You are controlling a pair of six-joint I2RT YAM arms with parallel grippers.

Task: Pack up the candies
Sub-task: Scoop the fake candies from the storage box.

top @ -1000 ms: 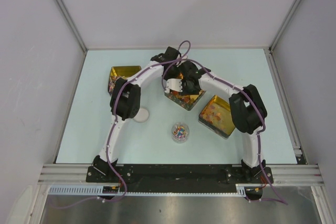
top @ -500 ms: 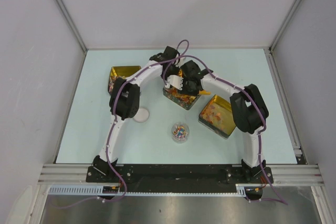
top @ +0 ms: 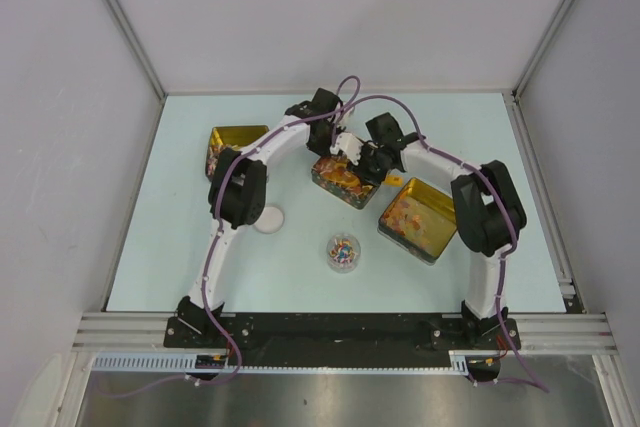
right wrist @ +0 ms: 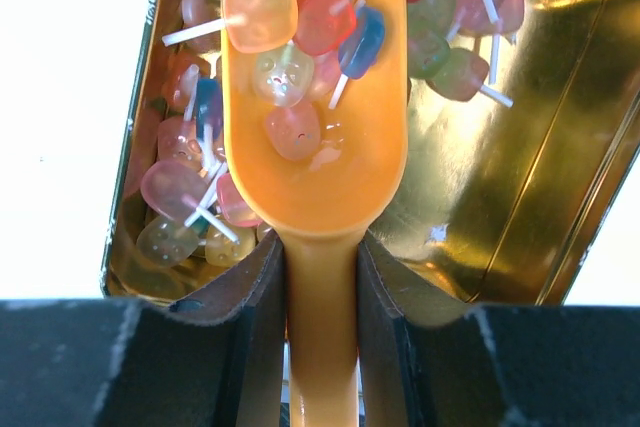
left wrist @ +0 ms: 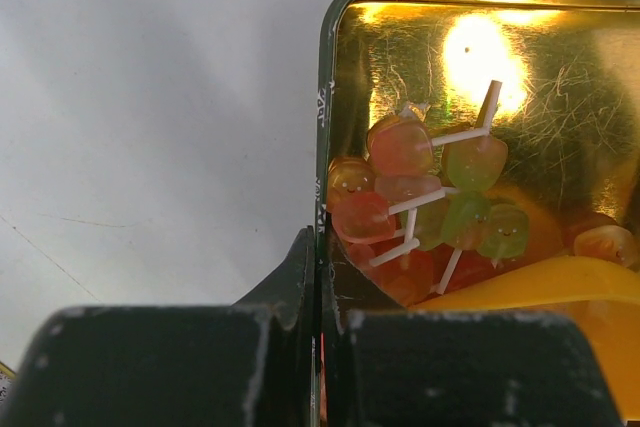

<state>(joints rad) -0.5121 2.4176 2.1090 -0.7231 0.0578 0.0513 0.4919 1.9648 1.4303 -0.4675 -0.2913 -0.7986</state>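
Note:
The candies [right wrist: 300,27] are small multicoloured sweets on white sticks, heaped in the middle gold tin [top: 345,183]. My right gripper [right wrist: 322,277] is shut on the handle of the orange scoop [right wrist: 320,147], whose bowl holds several candies above that tin's open inside [right wrist: 500,147]. In the top view the right gripper [top: 373,160] is over the tin's right side. My left gripper [left wrist: 322,262] is shut on the tin's dark side wall [left wrist: 325,127], one finger inside and one outside. It sits at the tin's far edge in the top view [top: 338,140]. More candies [left wrist: 420,187] lie in the tin.
A second gold tin [top: 416,218] with candies lies at the right. A third tin [top: 232,145] lies at the left, partly under the left arm. A small clear cup [top: 343,251] of coloured sweets and a white round lid [top: 268,219] lie nearer the front.
My right gripper has turned with the scoop, uncovering more of the middle tin. The left gripper has stayed on the tin's wall.

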